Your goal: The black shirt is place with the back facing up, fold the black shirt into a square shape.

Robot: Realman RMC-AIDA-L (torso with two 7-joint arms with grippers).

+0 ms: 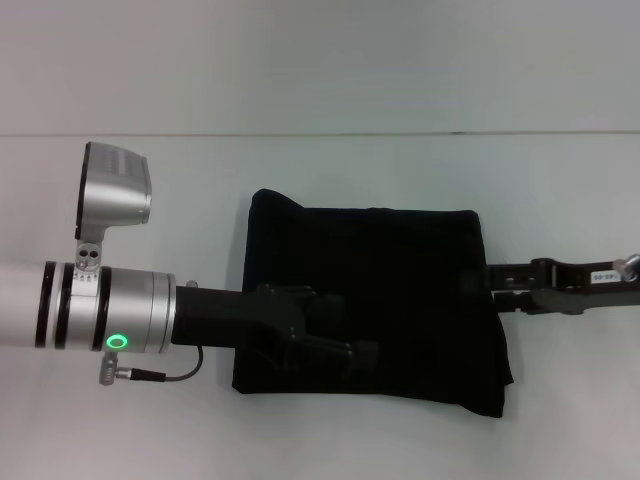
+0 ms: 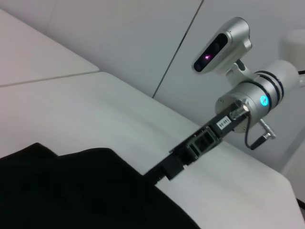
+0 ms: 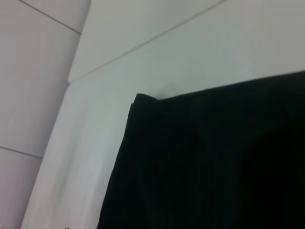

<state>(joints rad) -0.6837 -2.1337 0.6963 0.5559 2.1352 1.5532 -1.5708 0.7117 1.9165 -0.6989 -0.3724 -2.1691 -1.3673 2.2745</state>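
Note:
The black shirt (image 1: 400, 270) lies on the white table (image 1: 180, 440) as a folded, roughly square bundle, with its far left corner slightly raised. My left gripper (image 1: 350, 350) reaches in from the left, low over the shirt's near left part, black against the black cloth. My right gripper (image 1: 478, 288) comes in from the right and meets the shirt's right edge. The left wrist view shows that same right gripper (image 2: 159, 175) at the border of the shirt (image 2: 71, 191). In the right wrist view only a folded corner of the shirt (image 3: 214, 167) shows.
The white table (image 1: 300, 170) runs back to a seam with another white table section. My left arm's silver wrist and its camera (image 1: 115, 190) hang over the table's left side. The right arm's wrist camera (image 2: 221, 45) shows at the table's right side.

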